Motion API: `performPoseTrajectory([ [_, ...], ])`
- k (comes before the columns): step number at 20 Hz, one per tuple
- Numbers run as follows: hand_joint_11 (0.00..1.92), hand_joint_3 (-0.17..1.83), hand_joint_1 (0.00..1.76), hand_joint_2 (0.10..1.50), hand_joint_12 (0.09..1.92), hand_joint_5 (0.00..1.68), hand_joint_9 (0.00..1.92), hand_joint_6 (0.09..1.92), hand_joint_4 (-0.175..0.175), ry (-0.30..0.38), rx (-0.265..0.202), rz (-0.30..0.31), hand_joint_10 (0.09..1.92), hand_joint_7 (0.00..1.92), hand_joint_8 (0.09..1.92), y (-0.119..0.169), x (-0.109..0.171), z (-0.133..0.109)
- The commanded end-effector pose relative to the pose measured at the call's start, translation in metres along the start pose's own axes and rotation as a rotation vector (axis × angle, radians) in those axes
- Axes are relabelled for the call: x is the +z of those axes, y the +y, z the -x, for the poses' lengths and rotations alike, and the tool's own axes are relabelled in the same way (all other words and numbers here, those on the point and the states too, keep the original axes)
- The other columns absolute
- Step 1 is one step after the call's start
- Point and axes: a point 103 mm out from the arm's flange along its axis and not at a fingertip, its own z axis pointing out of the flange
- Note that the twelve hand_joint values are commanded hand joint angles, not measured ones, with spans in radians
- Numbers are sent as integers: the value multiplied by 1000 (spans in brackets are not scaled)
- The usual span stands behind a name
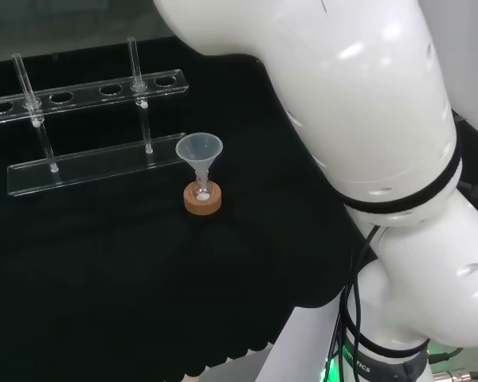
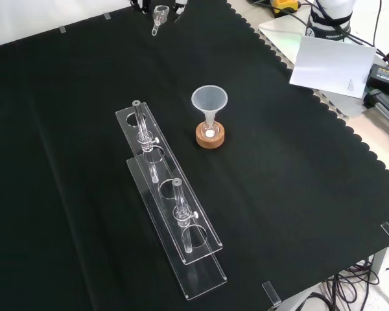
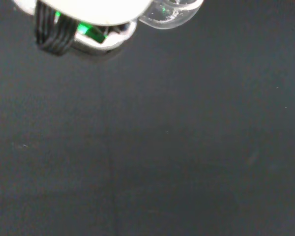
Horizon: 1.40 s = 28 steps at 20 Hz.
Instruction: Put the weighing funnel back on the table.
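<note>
The weighing funnel is showing at the far edge of the cloth in the front view, at about 11 o'clock from the funnel. In the wrist view it is held in the hand, well above the table. The funnel is standing in a small flask on a cork ring, and a clear rack is standing at 7 o'clock from it.

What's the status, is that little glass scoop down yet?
Hand at the cloth's far edge in front view. Weighing funnel held in it, not down yet. Funnel and rack stand apart, nothing in the way.
</note>
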Motion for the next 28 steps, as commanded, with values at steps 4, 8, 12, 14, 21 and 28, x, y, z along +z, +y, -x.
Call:
performPoseTrajectory([
  [4,938,556,1131,692,934,1319,1093,547,175,-34,-69,-35,164,624,676,51,19,-27],
  [8,938,557,1131,692,934,1318,1093,549,175,-52,-84,-42,164,624,677,70,28,-39],
  [12,938,558,1131,692,934,1317,1093,551,175,-62,-100,-52,164,625,677,86,36,-52],
  [14,938,558,1131,692,935,1317,1093,552,175,-74,-106,-58,164,625,677,94,42,-59],
  [21,938,560,1131,692,935,1314,1093,558,175,-79,-108,-78,164,624,677,117,70,-72],
  [28,938,574,1127,692,934,1293,1093,603,175,-72,-115,-80,162,622,678,132,93,-83],
])
